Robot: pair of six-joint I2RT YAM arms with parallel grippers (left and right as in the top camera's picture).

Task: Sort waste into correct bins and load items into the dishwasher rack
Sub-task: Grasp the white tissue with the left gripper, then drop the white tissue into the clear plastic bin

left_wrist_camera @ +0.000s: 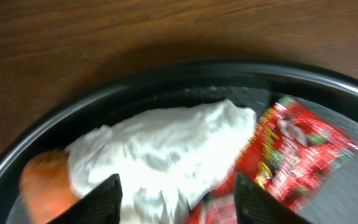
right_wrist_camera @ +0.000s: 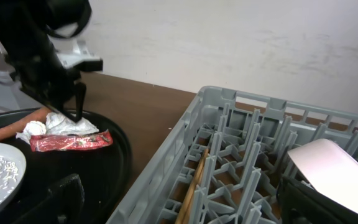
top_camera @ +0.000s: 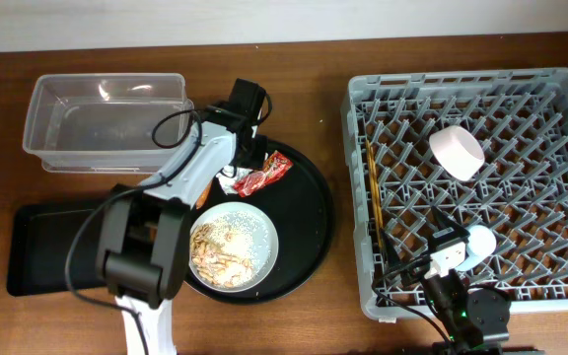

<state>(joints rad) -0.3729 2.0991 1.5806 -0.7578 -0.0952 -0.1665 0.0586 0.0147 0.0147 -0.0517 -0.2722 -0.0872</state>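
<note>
**A:** Where is the napkin?

**B:** The crumpled white paper napkin (left_wrist_camera: 166, 149) fills the centre of the left wrist frame. It lies on the large round black tray (left_wrist_camera: 166, 81), against a small red wrapper (left_wrist_camera: 291, 155) on its right.

**A:** And the grippers?

**B:** The left gripper (left_wrist_camera: 176, 193) hangs over the napkin, fingers spread either side, gripping nothing. The right gripper (right_wrist_camera: 188, 199) is also wide open and empty.

**A:** Which step is this?

**B:** Probably picking up the napkin. The next move is to lower and close without snagging the wrapper.

Crumpled white napkin (left_wrist_camera: 166, 149) touching red wrapper (left_wrist_camera: 297, 155)
</note>
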